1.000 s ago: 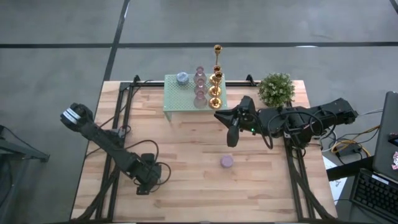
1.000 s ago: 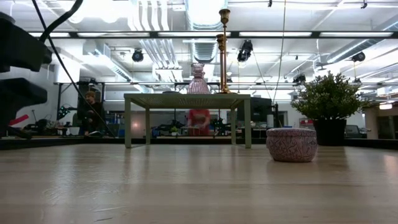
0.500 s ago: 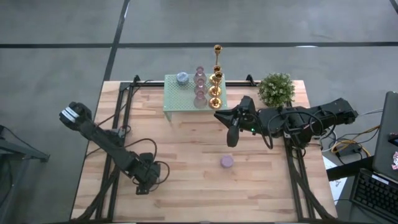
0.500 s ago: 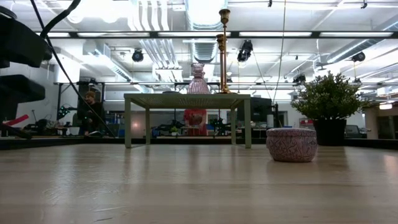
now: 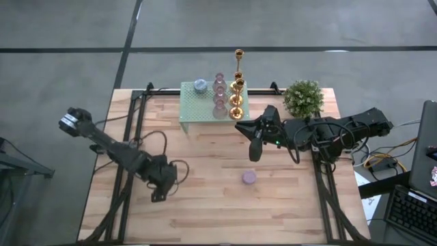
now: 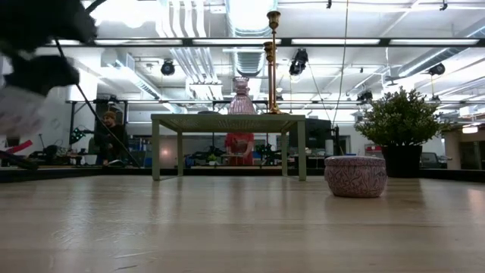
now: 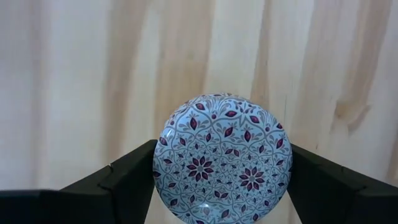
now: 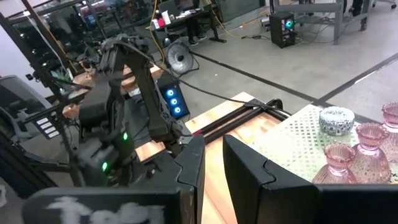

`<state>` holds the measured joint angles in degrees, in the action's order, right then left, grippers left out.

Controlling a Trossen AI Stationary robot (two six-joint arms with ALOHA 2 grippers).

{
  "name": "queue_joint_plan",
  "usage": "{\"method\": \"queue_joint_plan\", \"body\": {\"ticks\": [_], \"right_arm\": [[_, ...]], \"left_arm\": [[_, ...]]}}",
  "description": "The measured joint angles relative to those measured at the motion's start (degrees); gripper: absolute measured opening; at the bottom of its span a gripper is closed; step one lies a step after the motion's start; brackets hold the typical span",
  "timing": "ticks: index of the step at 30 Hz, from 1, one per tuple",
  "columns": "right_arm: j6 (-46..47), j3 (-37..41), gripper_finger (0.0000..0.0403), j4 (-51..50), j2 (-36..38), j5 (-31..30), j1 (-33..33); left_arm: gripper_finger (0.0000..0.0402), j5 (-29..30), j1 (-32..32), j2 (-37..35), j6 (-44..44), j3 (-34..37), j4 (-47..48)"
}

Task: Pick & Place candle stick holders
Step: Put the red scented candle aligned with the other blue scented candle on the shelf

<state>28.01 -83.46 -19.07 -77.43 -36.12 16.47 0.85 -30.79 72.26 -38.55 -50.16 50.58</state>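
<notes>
Left pincer [image 7: 221,186] is clamped on a round blue patterned holder [image 7: 222,158], raised over the table [image 5: 205,212] at its left front. Right pincer [image 5: 255,152] sits mid-table in front of the green mesh rack [image 5: 194,109], fingers nearly together, empty. Mauve holder [image 5: 249,178] sits alone on the table. Gold candlesticks [image 5: 236,92], pink holders [image 5: 220,96] and another blue holder [image 5: 200,86] stand on the rack.
</notes>
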Motion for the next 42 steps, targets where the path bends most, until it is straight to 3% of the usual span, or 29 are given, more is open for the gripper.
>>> {"method": "queue_joint_plan", "body": {"ticks": [8, 17, 27, 36, 42], "right_arm": [[-0.99, 0.00, 0.0052, -0.01, 0.00, 0.00, 0.02], [-1.31, 0.00, 0.0052, -0.02, 0.00, 0.00, 0.13], [-2.09, 0.46, 0.0052, -0.02, 0.00, 0.02, 0.15], [-2.08, 0.63, 0.0052, -0.11, 0.00, 0.09, 0.55], [-2.10, 1.12, 0.0052, -0.27, 0.01, 0.08, 0.55]], "left_arm": [[0.0304, 0.18, 11.88, -1.62, 10.36, -11.73, 10.20], [0.0304, -0.16, 30.05, 1.48, 21.97, -27.08, 16.51], [0.0305, 1.78, 49.59, 14.75, 25.57, -40.86, 18.84], [0.0305, 1.56, 57.73, 25.10, 28.44, -52.30, 20.81], [0.0305, 1.65, 59.87, 29.75, 30.36, -54.95, 21.00]]}}
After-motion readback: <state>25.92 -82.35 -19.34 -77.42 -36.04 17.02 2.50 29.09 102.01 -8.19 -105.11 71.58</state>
